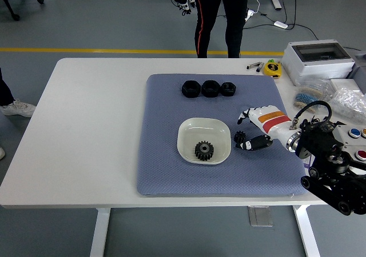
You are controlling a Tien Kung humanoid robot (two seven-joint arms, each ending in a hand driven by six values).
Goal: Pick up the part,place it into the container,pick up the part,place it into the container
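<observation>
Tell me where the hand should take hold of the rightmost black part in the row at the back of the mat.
Probably from above, fingers pinching across the sides of the rightmost black part. It lies flat on the blue mat, squat and low, with its right side open while a neighbouring part crowds its left. The right hand sits just in front and right of it.

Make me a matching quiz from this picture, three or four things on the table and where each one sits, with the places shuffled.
Things:
1. gear
2. three black nuts
3. yellow tape measure
4. right hand

Places:
A. on the bare table, past the pad's far right corner
B. in the white bowl
C. just right of the bowl, over the blue pad
D. in a row near the pad's far edge

Pairs: 1-B, 2-D, 3-A, 4-C
</observation>
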